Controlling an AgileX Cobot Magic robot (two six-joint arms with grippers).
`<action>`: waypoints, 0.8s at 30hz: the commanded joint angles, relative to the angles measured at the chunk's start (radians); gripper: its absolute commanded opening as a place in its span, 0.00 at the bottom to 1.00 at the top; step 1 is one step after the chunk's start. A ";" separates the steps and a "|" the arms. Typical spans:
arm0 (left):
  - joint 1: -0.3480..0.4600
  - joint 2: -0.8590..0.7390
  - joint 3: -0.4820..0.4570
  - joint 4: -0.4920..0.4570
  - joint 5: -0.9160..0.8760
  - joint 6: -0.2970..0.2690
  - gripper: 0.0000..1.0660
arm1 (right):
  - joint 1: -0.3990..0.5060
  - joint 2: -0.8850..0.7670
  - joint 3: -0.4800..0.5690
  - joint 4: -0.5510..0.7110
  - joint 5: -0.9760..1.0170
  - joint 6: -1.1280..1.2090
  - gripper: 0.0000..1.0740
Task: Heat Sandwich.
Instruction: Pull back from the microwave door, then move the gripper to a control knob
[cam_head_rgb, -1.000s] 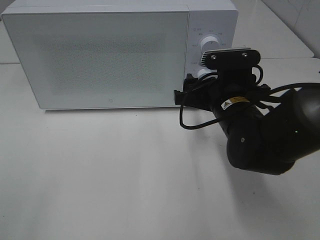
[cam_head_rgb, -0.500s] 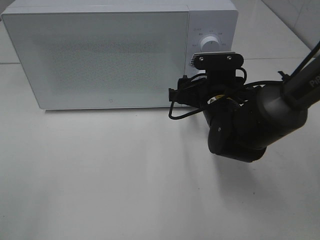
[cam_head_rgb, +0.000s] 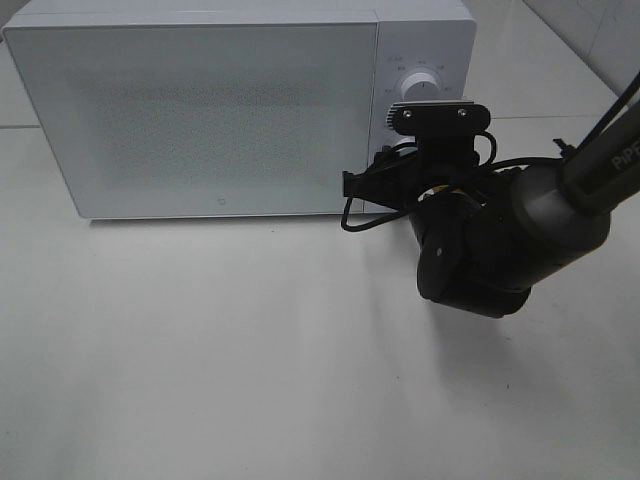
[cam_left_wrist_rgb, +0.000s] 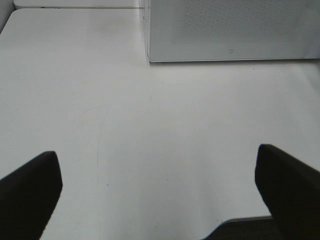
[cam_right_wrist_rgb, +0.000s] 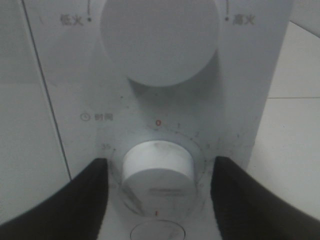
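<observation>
White microwave (cam_head_rgb: 200, 110) is set at the far side of a white table (cam_head_rgb: 250, 380), its door (cam_head_rgb: 150, 60) shut and its control panel (cam_head_rgb: 440, 40) at the right end. The door front is frosted and dotted, and nothing is made out through it. The sandwich is not shown in any view, so its place cannot be told.

Right arm (cam_head_rgb: 510, 235) is reached in from the right, and its wrist is held up against the lower part of the control panel. In the exterior high view the claw is hidden behind the wrist camera mount (cam_head_rgb: 440, 118). In the right wrist view the right gripper (cam_right_wrist_rgb: 160, 167) is seen spread, one dark finger (cam_right_wrist_rgb: 85, 195) on each side of the lower knob (cam_right_wrist_rgb: 157, 175). A thin gap is left on both sides, so the knob is flanked, not pinched. A red 0 is printed above that knob, with small digits round the dial to its right and 35 to its left. The larger upper knob (cam_right_wrist_rgb: 160, 40) is seen just above, untouched.

Left gripper (cam_left_wrist_rgb: 156, 152) is seen only in the left wrist view: the claw is spread wide, nothing is held between the fingers (cam_left_wrist_rgb: 30, 195), and only bare table is seen under it. It is kept near, well apart from the microwave, whose lower front corner is seen beyond it
</observation>
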 joint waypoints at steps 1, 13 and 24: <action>0.001 -0.023 0.000 -0.002 -0.011 -0.005 0.92 | -0.002 -0.003 -0.008 -0.005 -0.018 -0.007 0.25; 0.001 -0.023 0.000 -0.002 -0.011 -0.005 0.92 | -0.002 -0.003 -0.008 -0.003 -0.035 -0.003 0.11; 0.001 -0.023 0.000 -0.002 -0.011 -0.005 0.92 | -0.002 -0.003 -0.008 -0.019 -0.041 0.144 0.13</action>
